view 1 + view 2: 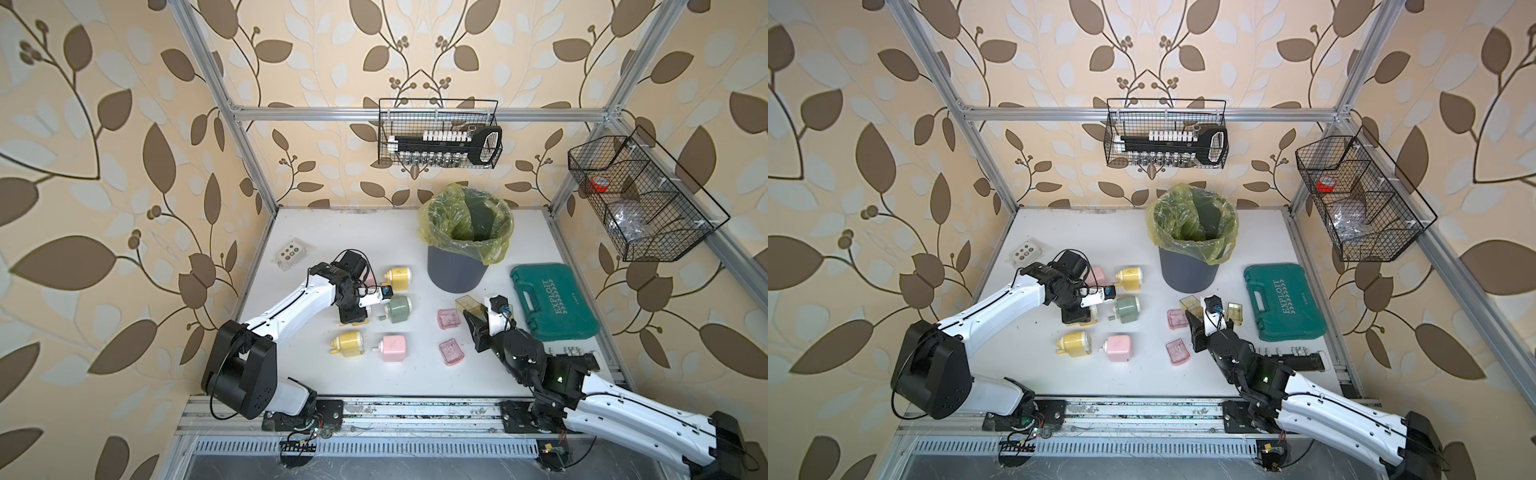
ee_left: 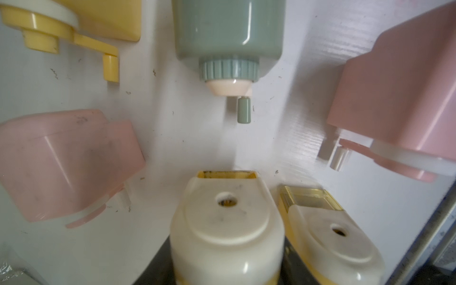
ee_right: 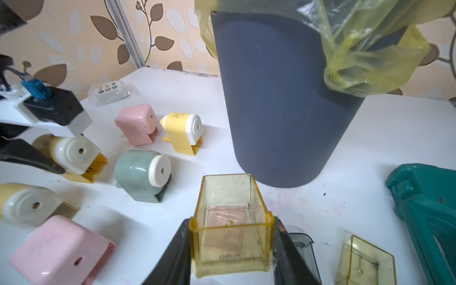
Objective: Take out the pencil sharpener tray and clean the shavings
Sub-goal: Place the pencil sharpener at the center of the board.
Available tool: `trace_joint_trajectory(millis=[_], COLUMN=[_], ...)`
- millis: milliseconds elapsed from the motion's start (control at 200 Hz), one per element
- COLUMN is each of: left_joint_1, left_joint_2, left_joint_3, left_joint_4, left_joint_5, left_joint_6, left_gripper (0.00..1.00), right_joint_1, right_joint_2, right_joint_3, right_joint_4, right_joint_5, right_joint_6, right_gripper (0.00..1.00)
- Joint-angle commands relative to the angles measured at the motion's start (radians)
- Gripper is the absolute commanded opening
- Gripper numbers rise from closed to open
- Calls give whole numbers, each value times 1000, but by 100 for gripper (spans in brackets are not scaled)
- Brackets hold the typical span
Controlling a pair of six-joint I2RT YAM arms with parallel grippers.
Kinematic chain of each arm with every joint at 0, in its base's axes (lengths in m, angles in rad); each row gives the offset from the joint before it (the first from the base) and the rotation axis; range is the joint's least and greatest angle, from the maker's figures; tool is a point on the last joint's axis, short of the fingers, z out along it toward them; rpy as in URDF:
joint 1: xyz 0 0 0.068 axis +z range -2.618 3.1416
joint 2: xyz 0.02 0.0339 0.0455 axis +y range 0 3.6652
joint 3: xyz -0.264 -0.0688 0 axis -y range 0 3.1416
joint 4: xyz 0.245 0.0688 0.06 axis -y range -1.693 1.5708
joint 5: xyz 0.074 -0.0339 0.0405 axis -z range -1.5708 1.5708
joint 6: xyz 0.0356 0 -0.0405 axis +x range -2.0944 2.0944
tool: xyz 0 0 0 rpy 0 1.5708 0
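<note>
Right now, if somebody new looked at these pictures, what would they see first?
Probably the big grey bin with its yellow bag, at the back of the white table. On the left side sit pastel sharpeners, and the left gripper grips a yellow sharpener. Near the bin, the right gripper holds a see-through yellow tray.
</note>
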Motion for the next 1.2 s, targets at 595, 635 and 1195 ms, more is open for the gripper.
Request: trace_joint_trajectory(millis=[595, 635, 1195], left_joint_1=[8, 8, -3], left_joint_2=[27, 24, -99], left_joint_3=[-5, 2, 118], left_joint_4=[46, 43, -22], left_joint_5=[-11, -10, -28], left_joint_6=[1, 0, 4], left_gripper=[61, 62, 81], right_joint_1=[480, 487, 620], right_joint_2=[496, 564, 782], right_joint_3=[164, 205, 228], right_joint_4=[-844, -973, -1586], right_joint_5=[715, 725, 775], right_joint_6=[1245, 1385, 2371], right_gripper=[0, 0, 0])
